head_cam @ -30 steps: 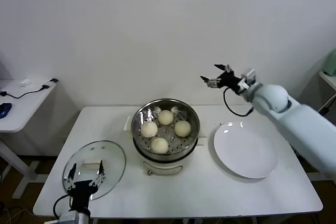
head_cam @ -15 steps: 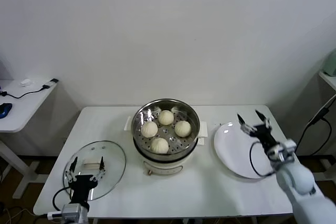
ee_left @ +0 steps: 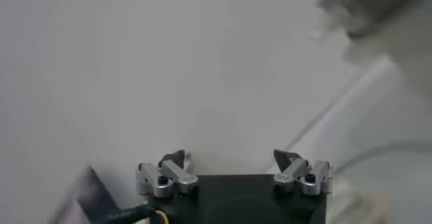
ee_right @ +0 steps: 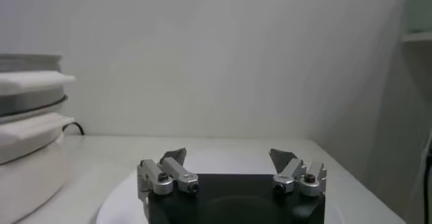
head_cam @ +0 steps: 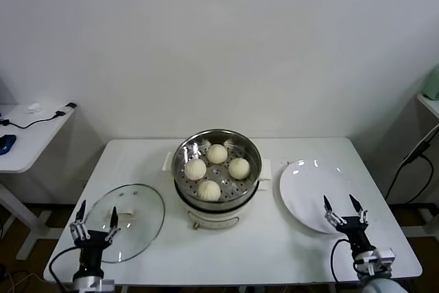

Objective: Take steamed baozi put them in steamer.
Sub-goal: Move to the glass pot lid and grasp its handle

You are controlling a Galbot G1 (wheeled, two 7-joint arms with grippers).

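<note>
The left gripper [head_cam: 94,219] moves well above the near left edge of the white surface [head_cam: 267,245], its fingers [head_cam: 80,212] spread wide and empty, tips aimed up and away; the right gripper [head_cam: 342,208] is at the near right edge in the same pose, fingers [head_cam: 328,205] apart and holding nothing. Just past the left fingers lies a round glass lid [head_cam: 140,207] with a white handle, flat on the surface. Just past the right fingers lies a flat white plate [head_cam: 312,186], bare; the right wrist view shows its rim [ee_right: 111,202] curving under the gripper [ee_right: 229,166], and off to one side the cream-white base of the steamer [ee_right: 27,151]. The left wrist view gives its own spread gripper [ee_left: 233,168] and part of the steamer against a blurred pale background. Farther on, between the two pairs of fingers and well apart from both, the steamer [head_cam: 216,200] stands upright at the middle of the surface, open mouth facing up, its side handles pointing left and right. The four steamed baozi [head_cam: 217,169] sit inside on its perforated tray in a loose diamond, one nearest, one farthest, one to each side. Round as they are, no long axis shows. Behind everything rises a plain white wall [head_cam: 219,39]; far to the left stands a side table [head_cam: 27,138] carrying a cable.
</note>
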